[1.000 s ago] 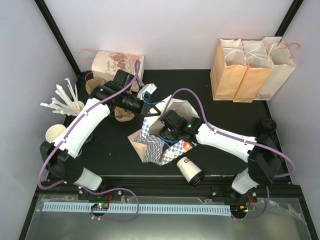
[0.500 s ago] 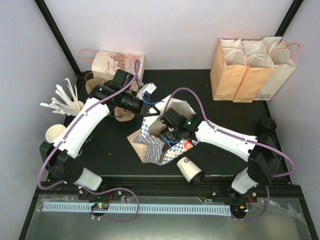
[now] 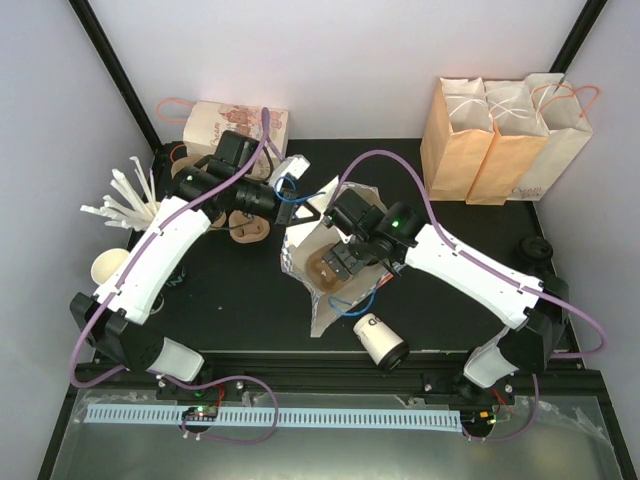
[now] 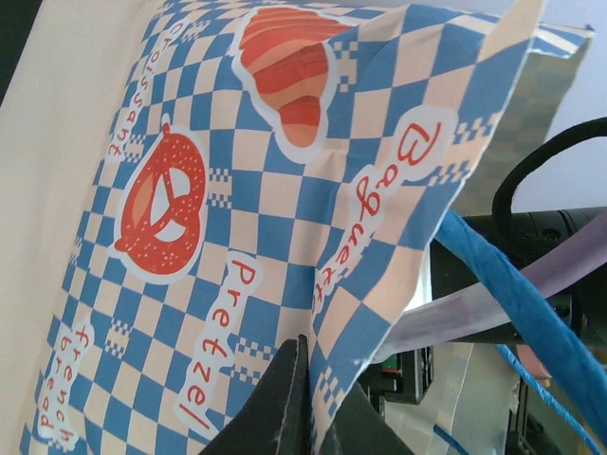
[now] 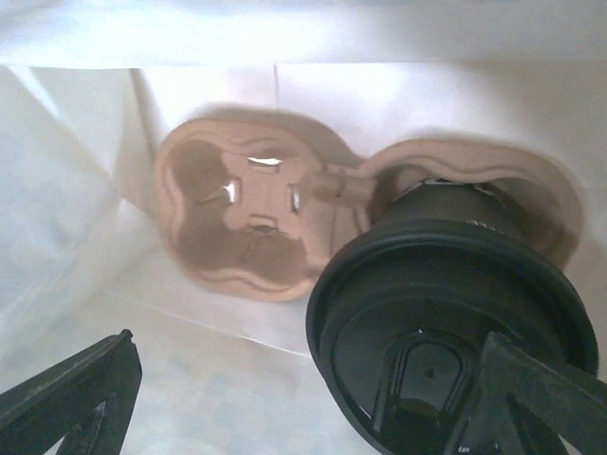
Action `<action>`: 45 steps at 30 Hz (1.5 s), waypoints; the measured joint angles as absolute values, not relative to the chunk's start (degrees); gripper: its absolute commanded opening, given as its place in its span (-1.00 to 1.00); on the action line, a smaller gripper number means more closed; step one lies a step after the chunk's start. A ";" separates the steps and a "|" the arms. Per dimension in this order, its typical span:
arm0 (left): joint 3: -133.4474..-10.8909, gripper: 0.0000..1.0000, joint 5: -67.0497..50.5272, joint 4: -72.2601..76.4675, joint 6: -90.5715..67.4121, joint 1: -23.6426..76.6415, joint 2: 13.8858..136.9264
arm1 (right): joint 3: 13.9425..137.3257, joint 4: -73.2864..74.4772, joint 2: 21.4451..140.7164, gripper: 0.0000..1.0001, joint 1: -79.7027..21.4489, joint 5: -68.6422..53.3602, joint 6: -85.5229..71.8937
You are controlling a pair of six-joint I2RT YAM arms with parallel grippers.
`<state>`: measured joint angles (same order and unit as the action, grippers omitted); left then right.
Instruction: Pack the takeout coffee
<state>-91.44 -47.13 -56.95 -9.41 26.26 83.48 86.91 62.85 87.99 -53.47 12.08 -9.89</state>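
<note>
Step in hand: loading lidded cups into the pulp carrier (image 5: 251,213) that sits at the bottom of the checkered paper bag (image 4: 237,218). Right wrist view shows 1 takeout coffee (image 5: 455,313), black lid up, seated in the carrier's right-hand well; the left-hand well is bare. Right hand (image 5: 313,398) is inside the bag mouth with fingers spread wide, one either side of the view, gripping nothing, so the cup looks just released. Left hand (image 4: 302,403) has its fingers pressed together on the bag's upper edge, pinching the paper and holding the mouth up and open.

A second lidded cup (image 3: 380,340) lies on its side on the table (image 3: 220,300), just beside the bag's near corner.

Next move, as judged: right hand lifts clear of the bag without catching the paper, then takes the lying cup, which must be turned upright before it goes into the free well. Left hand should keep the pinch.

Versus 1 s ago: bag was slumped with its checkered side showing; now it stands open, carrier visible inside from above. Right hand has opened from part-closed to fully spread
</note>
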 measured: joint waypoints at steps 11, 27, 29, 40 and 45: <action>-95.88 -0.92 -48.12 -56.73 -9.67 26.39 84.82 | 91.90 66.39 85.93 0.96 -52.95 10.79 -9.85; -99.33 -0.93 -36.60 -64.97 -10.96 26.37 90.02 | 90.37 59.20 82.28 0.92 -53.32 5.37 -7.11; -99.79 -0.93 -35.66 -65.23 -10.94 26.20 90.13 | 92.60 59.86 82.59 0.92 -53.32 5.39 -6.85; -104.53 -0.93 -27.44 -68.03 -10.24 24.01 98.06 | 103.81 61.69 75.57 0.96 -53.32 9.87 -9.58; -109.67 -0.93 -22.63 -69.21 -9.43 22.74 100.79 | 96.64 62.37 67.13 0.96 -53.32 9.47 -11.99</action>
<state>-109.67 -22.63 -69.21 -9.43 22.74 100.79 96.64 62.37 67.13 -53.32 9.47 -11.99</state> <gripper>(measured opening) 0.038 0.980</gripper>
